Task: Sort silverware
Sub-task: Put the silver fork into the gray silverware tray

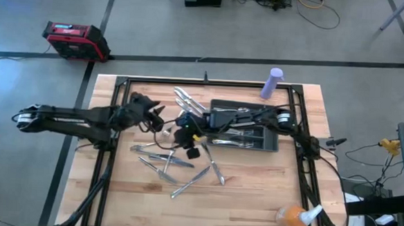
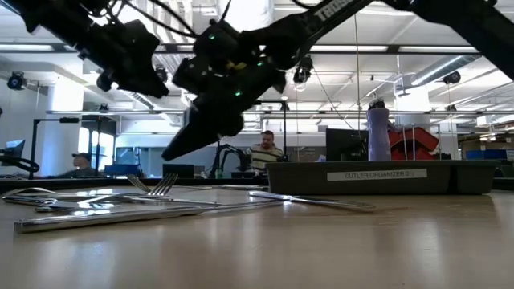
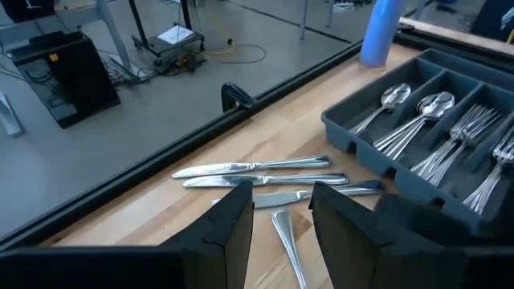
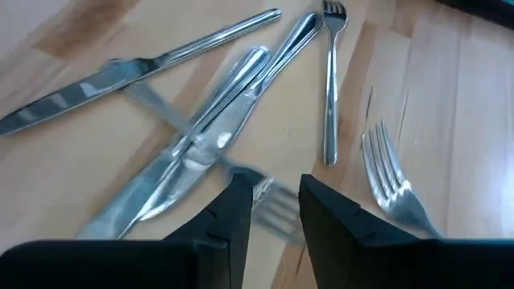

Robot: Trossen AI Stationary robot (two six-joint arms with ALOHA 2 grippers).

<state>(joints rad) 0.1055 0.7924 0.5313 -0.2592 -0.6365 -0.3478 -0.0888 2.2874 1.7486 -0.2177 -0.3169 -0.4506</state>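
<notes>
Loose silverware [image 1: 168,160] lies crossed in a pile on the wooden table: knives [image 4: 136,76] and forks [image 4: 393,189]. Three knives [image 3: 257,168] lie near the far edge. The dark grey tray [image 1: 270,143] holds spoons [image 3: 414,108] and forks [image 3: 474,136]. My left gripper [image 3: 281,217] hovers open left of the tray, pointing at the far knives. My right gripper [image 4: 275,210] hangs open just above the pile, and a blurred fork's tines [image 4: 277,215] show in its gap. My right gripper points down at the pile, with its fingertips on either side of the blurred fork's tine end [image 4: 265,197]. Whether the fingers touch that fork, I cannot tell.
A purple bottle [image 1: 272,82] stands at the far edge behind the tray. An orange spray bottle [image 1: 295,216] lies at the near right corner. A black frame rail [image 1: 203,83] runs around the table. Bare wood lies along the near edge. People sit in the room beyond.
</notes>
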